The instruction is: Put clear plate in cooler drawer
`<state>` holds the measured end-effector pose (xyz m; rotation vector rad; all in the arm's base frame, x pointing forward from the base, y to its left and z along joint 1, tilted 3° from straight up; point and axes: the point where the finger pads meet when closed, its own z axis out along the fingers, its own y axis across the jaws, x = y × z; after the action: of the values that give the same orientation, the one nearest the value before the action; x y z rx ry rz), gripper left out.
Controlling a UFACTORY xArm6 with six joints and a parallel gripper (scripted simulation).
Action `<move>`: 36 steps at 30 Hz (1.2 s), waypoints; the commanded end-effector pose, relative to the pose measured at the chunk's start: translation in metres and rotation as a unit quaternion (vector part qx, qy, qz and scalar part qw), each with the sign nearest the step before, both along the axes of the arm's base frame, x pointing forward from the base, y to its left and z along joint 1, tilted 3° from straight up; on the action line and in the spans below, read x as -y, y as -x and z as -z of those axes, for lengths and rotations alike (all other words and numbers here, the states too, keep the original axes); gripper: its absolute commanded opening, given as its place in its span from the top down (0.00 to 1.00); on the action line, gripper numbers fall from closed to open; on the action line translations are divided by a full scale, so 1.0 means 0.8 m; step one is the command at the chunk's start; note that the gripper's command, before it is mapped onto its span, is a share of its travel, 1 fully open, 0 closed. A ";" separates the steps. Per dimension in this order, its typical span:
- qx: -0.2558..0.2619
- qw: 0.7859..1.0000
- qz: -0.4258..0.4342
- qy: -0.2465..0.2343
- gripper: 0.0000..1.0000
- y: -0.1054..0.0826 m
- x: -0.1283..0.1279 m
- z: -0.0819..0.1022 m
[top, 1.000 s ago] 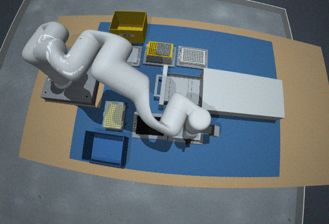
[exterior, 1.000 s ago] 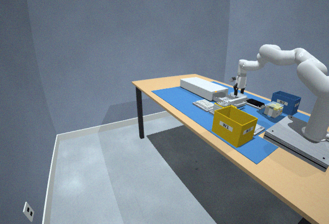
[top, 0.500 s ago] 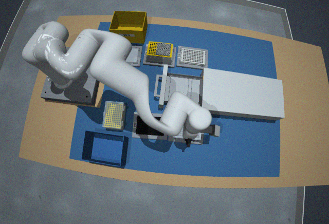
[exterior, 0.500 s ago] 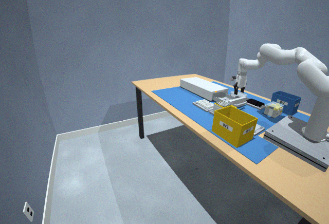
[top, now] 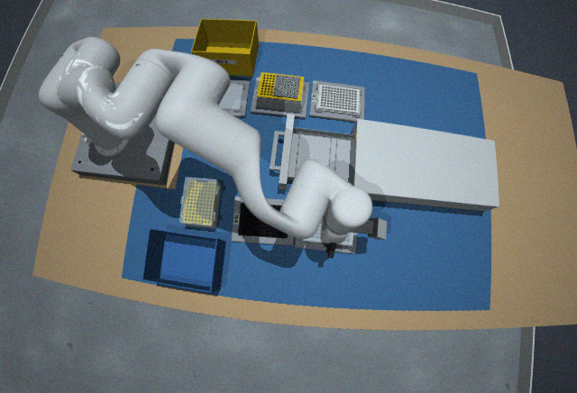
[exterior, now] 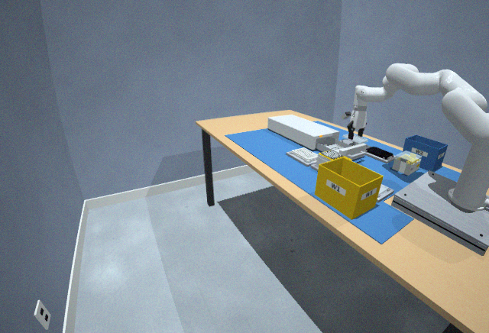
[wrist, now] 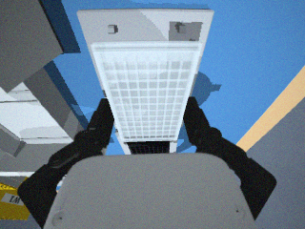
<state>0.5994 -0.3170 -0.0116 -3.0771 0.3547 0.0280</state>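
above work nest n2 (wrist: 143, 24), right of the black tray (top: 257, 225) in the top view: clear plate (wrist: 145, 91), no lid, clamped across its short sides by the gripper (wrist: 149, 125), which is clenched on it. the plate looks raised a little off the nest, level, wells up.
cooler cd (top: 426, 165): drawer (top: 316, 150) stands pulled out toward the arm's base, bar handle (top: 276, 151) free, both ribbed places vacant.
done, by judgement: drawer opened, plate grasped. left: carry to the drawer, turn long side across, set flat inside the ribs, let go, push drawer shut.
yellow bin (top: 226, 46), blue bin (top: 185, 260), tip box (top: 200, 201): apart from the arm.
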 end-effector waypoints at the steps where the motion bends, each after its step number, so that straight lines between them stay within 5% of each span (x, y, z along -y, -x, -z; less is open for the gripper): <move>1: 0.003 1.000 0.000 0.002 1.00 -0.002 0.002 -0.011; 36: 0.003 1.000 0.000 0.002 1.00 -0.003 0.004 -0.076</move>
<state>0.6002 -0.3195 0.0418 -3.0774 0.3547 0.0270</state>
